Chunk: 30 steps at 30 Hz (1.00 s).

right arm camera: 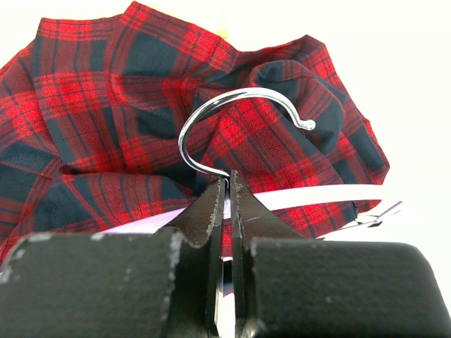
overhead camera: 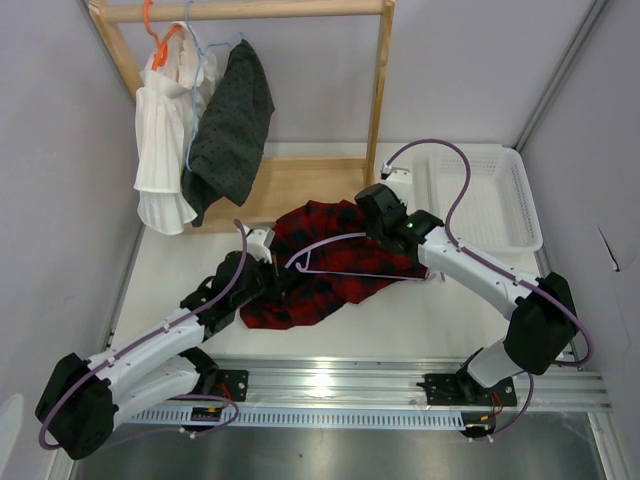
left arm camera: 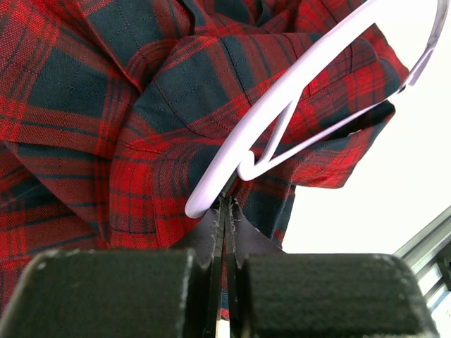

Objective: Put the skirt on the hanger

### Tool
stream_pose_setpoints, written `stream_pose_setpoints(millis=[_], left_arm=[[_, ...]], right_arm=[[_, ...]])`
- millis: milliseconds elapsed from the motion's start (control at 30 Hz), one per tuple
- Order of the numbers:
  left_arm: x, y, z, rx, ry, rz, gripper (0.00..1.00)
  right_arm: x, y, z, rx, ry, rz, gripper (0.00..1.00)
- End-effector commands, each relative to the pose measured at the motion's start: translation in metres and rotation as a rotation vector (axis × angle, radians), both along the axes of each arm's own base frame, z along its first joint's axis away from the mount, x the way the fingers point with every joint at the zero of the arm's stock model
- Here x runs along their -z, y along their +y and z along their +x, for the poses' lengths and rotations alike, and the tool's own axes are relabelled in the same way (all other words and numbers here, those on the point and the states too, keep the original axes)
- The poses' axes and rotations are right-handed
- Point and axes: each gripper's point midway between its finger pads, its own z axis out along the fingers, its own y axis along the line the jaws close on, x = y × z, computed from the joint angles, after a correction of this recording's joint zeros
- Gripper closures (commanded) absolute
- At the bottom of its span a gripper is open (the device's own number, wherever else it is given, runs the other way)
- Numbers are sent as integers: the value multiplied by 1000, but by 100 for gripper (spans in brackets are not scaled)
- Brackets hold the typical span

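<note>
My left gripper (left arm camera: 224, 211) is clamped on the skirt, next to one end of the hanger (left arm camera: 282, 105). My right gripper (right arm camera: 225, 190) is clamped on its neck, below the hook (right arm camera: 261, 91). The hanger lies on the skirt (overhead camera: 320, 290) at mid-table (overhead camera: 420, 320), with its long axis running left to right.

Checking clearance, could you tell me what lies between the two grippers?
In the top view, the hanger stretches between left gripper and right gripper, over the skirt.
</note>
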Motion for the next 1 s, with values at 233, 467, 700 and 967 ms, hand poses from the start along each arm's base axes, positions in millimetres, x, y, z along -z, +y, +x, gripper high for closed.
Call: stream_pose_setpoints(millis=[233,467,700,967], left_arm=[[-19,-1,8,-12,-41,-65,100],[-22,2,12,-24,-47,-64,100],[-26,2,18,-37,-56,-65,100],[-29,3,23,-49,-62,-68,100]], right_arm=[[2,-8,-4,16,-1,-37,100],[11,-2,-6,2,17,-17,100],[19,10,-9,-28,41,-2,100],[25,18,-12,-49,57,2,100]])
